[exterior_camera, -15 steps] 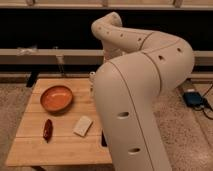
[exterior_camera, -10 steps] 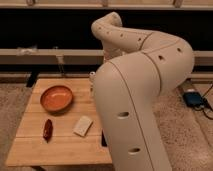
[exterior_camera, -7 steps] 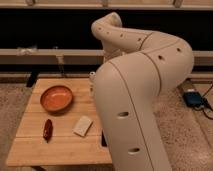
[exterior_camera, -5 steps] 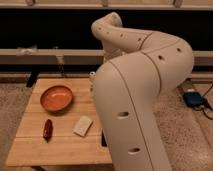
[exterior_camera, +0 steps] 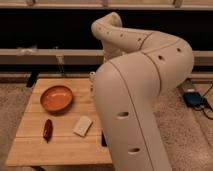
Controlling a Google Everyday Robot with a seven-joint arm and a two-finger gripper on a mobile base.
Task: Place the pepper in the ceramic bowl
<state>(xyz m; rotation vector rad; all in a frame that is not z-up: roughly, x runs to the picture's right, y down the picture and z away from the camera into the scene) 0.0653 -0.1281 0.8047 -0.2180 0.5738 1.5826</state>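
Pepper [exterior_camera: 47,129] lies on the table [exterior_camera: 65,147], near but outside the bowl [exterior_camera: 56,98], whose orange inside shows bare. Arm [exterior_camera: 140,100] fills the foreground, hiding the gripper; its grip cannot be told.

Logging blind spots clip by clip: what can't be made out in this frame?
- Gripper: nowhere in the camera view, either behind the arm or outside the frame.
- Black slab: only a sliver shows at the arm's edge.
- White cup: partly covered by the arm.
- Table: the arm hides its right part.
- The pepper and ceramic bowl are in plain sight, apart.
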